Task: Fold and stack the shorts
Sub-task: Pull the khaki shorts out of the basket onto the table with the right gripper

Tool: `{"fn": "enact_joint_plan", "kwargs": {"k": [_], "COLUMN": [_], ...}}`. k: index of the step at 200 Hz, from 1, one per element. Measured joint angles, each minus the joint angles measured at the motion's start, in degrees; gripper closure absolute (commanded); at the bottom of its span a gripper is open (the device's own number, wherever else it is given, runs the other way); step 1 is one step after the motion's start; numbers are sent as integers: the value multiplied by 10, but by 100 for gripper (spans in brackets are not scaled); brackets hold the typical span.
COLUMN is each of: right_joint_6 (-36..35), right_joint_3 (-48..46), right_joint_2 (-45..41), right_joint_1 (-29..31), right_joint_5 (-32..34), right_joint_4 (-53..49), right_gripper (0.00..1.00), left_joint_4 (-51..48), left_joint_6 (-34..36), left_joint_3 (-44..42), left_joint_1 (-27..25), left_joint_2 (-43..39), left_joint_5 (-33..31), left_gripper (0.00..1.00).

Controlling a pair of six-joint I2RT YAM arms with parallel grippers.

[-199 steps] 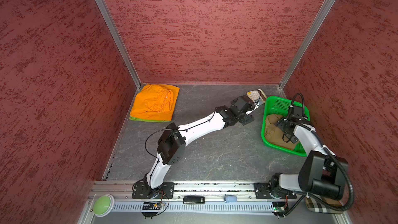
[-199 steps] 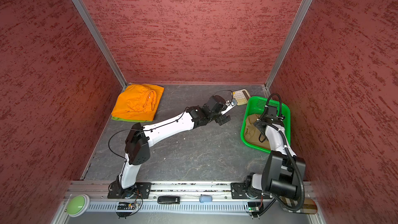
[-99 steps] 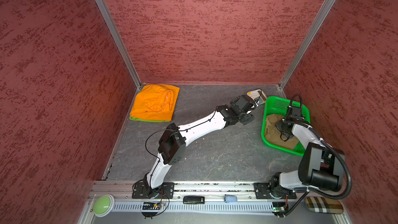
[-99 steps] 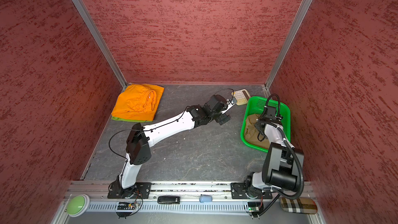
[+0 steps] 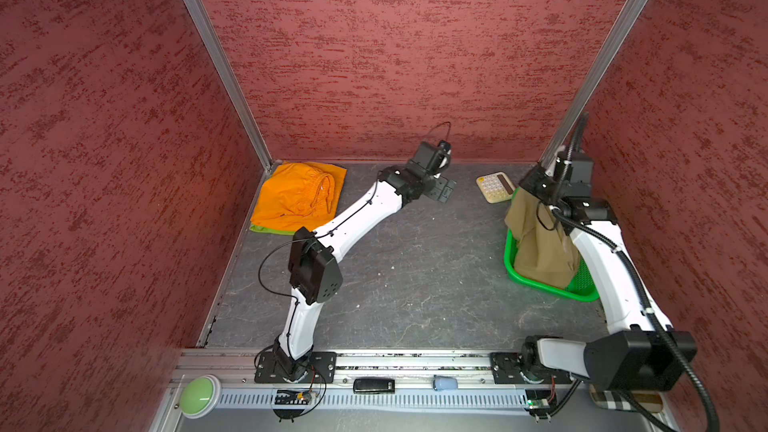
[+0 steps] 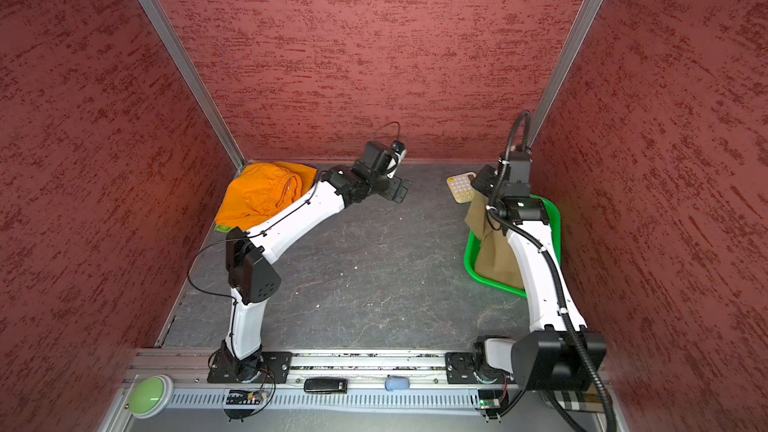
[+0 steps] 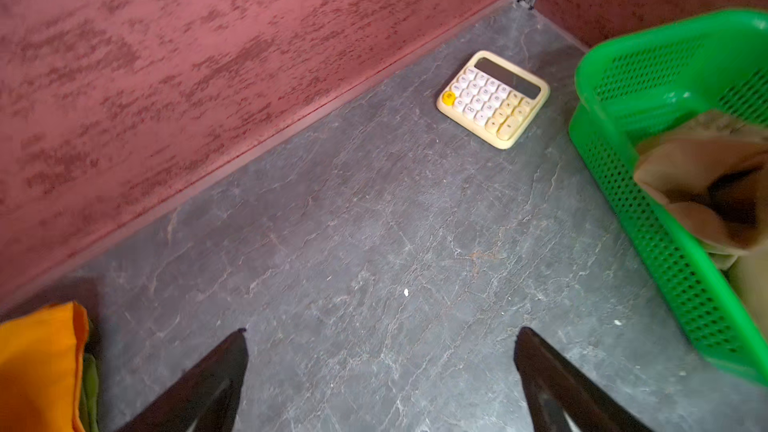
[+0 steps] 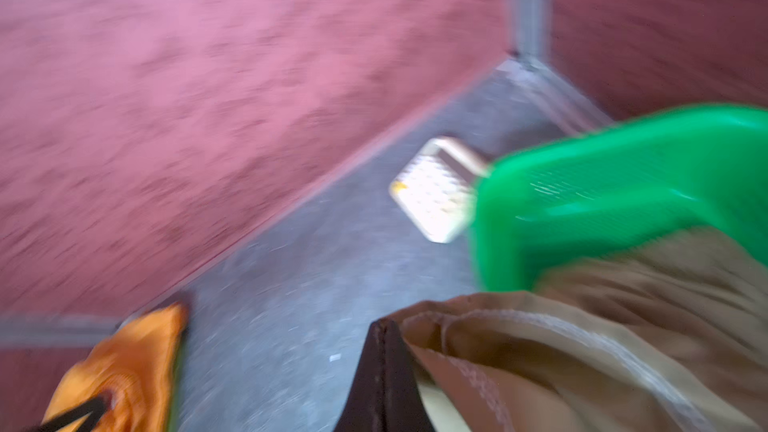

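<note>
Right gripper clamped on khaki shorts hanging into green basket by table's right edge, left gripper spread wide and empty, orange shorts atop lime green shorts, far-left corner.

White arm links, black joints, black cables.

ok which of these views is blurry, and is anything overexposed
Right wrist view: heavily smeared throughout, the calculator, green basket and khaki shorts all soft-edged. Left wrist view: sharp, calculator keys distinct, only the khaki shorts at the edge blurred. Both top views: crisp, evenly lit; the orange shorts look very saturated but keep their folds.
</note>
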Motion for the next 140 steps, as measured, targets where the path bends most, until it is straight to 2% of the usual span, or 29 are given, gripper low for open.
{"fn": "enact_joint_plan", "kwargs": {"k": [27, 54, 70, 103, 123, 140], "right_joint_6": [-44, -77, -87, -102, -87, -80], "right_joint_3": [202, 322, 344, 357, 340, 312], "right_joint_2": [85, 109, 93, 65, 86, 141], "right_joint_1": [127, 187, 190, 163, 119, 103], "right_joint_5": [-33, -114, -142, -127, -111, -103], "right_joint_4": [-7, 15, 42, 54, 44, 26], "right_gripper": [100, 100, 100, 100, 100, 100], "left_joint_4": [16, 47, 65, 89, 90, 92], "left_joint_6": [-72, -111, -129, -161, -176, -189], "left_joint_3": [-67, -120, -154, -210, -238, -257], "left_joint_1": [84, 126, 143, 186, 206, 212], "left_joint_2": [-109, -204, -245, -267, -263, -263], "left_joint_5": [61, 87, 103, 134, 148, 162], "left_gripper": [1, 1, 1, 1, 1, 1]}}
